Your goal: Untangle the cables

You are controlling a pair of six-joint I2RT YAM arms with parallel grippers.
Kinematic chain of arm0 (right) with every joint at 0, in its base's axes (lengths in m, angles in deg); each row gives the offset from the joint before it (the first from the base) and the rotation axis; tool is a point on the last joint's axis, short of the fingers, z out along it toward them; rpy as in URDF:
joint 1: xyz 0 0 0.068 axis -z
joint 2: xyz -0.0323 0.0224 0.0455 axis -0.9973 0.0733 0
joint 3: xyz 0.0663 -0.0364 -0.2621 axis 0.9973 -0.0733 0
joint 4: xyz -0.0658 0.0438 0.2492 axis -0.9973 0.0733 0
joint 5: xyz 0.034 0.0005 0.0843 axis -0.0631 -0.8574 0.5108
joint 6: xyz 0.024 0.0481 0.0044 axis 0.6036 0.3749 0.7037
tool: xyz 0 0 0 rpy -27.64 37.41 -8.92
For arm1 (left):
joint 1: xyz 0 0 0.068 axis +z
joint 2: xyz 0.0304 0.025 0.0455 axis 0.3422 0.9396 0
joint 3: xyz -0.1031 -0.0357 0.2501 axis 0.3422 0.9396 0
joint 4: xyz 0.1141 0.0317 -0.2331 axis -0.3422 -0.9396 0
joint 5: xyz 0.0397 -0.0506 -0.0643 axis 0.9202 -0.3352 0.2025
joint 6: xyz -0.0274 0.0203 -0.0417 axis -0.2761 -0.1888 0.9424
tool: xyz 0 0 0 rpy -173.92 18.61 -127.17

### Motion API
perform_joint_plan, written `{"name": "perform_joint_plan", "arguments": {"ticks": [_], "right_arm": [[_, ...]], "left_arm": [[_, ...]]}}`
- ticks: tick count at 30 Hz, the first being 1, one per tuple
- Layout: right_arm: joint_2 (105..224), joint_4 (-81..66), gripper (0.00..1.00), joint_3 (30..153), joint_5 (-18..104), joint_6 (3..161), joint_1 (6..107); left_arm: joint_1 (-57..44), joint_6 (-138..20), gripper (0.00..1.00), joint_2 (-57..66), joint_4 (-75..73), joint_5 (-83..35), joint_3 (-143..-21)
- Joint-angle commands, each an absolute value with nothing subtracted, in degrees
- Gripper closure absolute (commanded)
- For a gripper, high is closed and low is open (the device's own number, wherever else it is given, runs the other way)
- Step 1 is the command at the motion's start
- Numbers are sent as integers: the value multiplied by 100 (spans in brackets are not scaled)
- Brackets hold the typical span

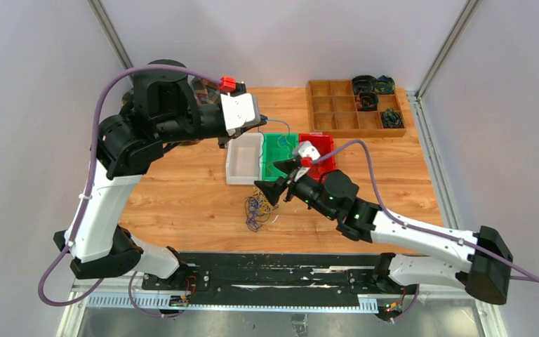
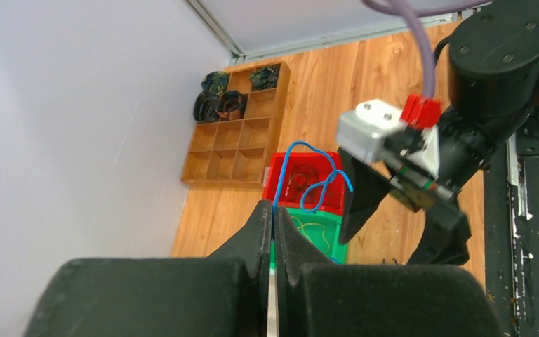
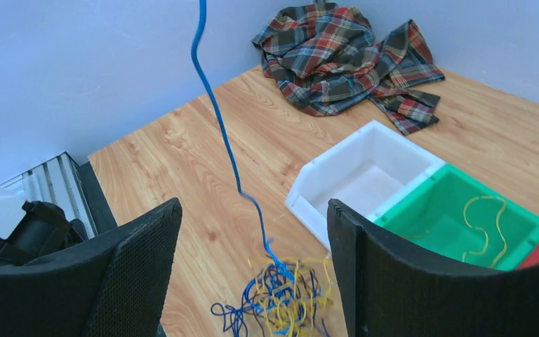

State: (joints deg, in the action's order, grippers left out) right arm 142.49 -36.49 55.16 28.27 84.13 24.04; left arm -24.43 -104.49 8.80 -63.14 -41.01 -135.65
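The cables form a tangle [image 1: 257, 210] of blue, yellow and dark wires on the wooden table, in front of the bins. It also shows low in the right wrist view [image 3: 288, 303]. My left gripper [image 1: 261, 122] is raised above the white bin and shut on one blue cable [image 2: 310, 179]. This cable [image 3: 216, 105] runs loosely up out of the tangle. My right gripper [image 1: 275, 181] is open and empty, hovering well above the tangle. A yellow cable [image 3: 483, 223] lies in the green bin.
A white bin [image 1: 244, 159], a green bin [image 1: 272, 146] and a red bin [image 1: 322, 144] stand side by side mid-table. A wooden compartment tray [image 1: 337, 116] with dark coils is at the back right. A plaid cloth [image 3: 351, 56] lies at the back left.
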Motion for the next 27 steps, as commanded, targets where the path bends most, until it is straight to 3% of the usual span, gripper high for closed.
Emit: {"name": "perform_joint_plan", "arguments": {"ticks": [1,6,14,20,27], "right_arm": [[14954,-3720,25,6202,2977,8059,2339],[15682,-3898,30,6288,2747,8270,2466],[16474,-4555,55,5458,2507,8733,2629],[17019,-4794,65,5094,2501,8991,2634],[17194,-5076,63,4427,2460,9430,2634]], "left_arm": [[-2472,-10323,100,886,-6214,-4174,-13811],[-2470,-10314,100,862,-6213,-4175,-13980],[-2468,-10336,100,781,-6204,-4136,-14273],[-2471,-10478,100,780,-6205,-3940,-14747],[-2470,-10869,100,844,-5581,-2926,-15231]]}}
